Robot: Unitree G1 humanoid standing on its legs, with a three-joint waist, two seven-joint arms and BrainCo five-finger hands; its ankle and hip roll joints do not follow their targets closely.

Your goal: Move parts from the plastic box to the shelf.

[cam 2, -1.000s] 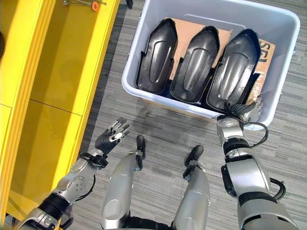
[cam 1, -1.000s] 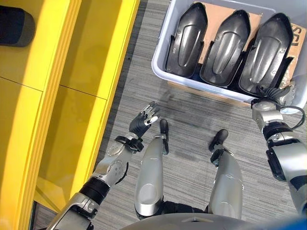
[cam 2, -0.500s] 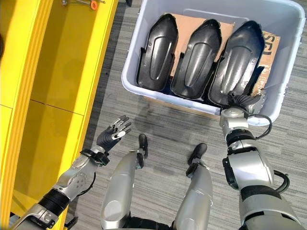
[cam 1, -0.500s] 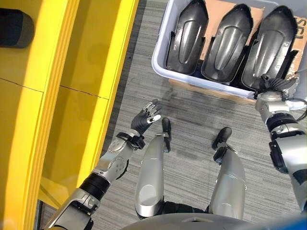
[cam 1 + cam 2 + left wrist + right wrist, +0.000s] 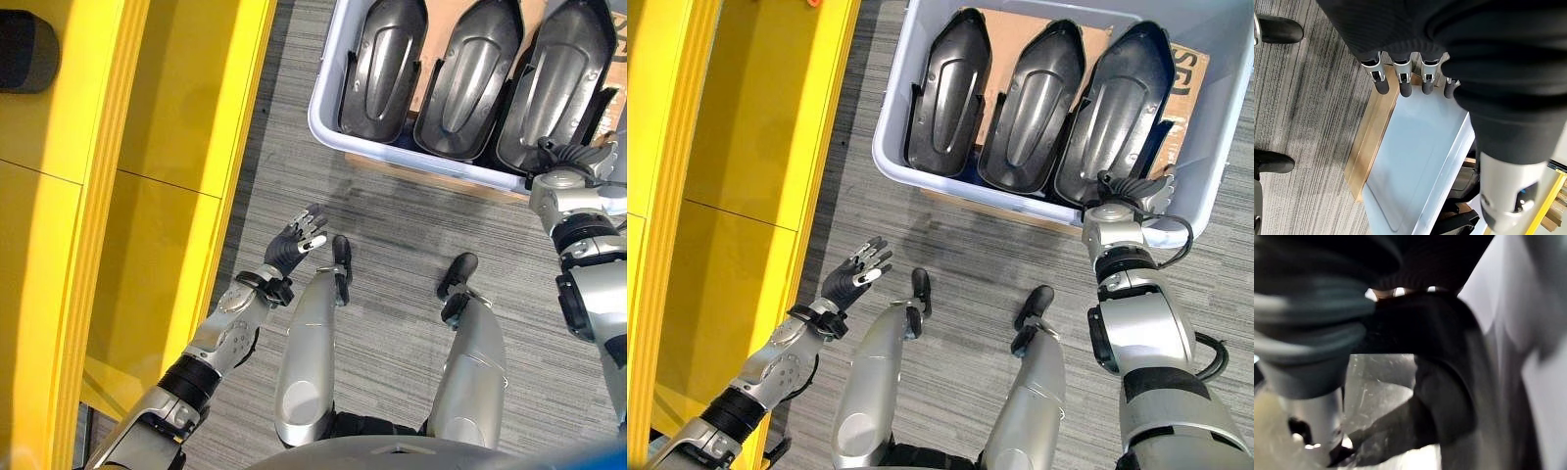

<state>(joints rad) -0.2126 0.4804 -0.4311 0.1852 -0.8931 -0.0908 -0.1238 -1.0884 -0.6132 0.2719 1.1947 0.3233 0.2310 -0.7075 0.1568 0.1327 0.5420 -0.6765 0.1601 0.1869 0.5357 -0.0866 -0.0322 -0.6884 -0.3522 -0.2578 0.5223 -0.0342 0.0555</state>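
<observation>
A pale grey plastic box (image 5: 890, 117) stands on the floor ahead. Three black moulded parts stand side by side in it: left (image 5: 945, 98), middle (image 5: 1032, 108) and right (image 5: 1117, 108). My right hand (image 5: 1114, 217) reaches over the box's near rim, its spread fingers resting on the lower end of the right part. The right wrist view shows that black part (image 5: 1420, 338) very close under the hand. My left hand (image 5: 294, 245) hangs open and holds nothing, over the carpet between the shelf and the box. The yellow shelf (image 5: 176, 117) runs down the left side.
Brown cardboard (image 5: 999, 59) lies under the parts. A flat wooden base (image 5: 421, 181) shows beneath the box's near side. A dark object (image 5: 24, 49) sits on the shelf at the far left. Grey carpet (image 5: 392, 245) separates the shelf from the box.
My right hand has moved only slightly at the lower end of the right part. The camera has shifted a little. The left hand has barely moved.
</observation>
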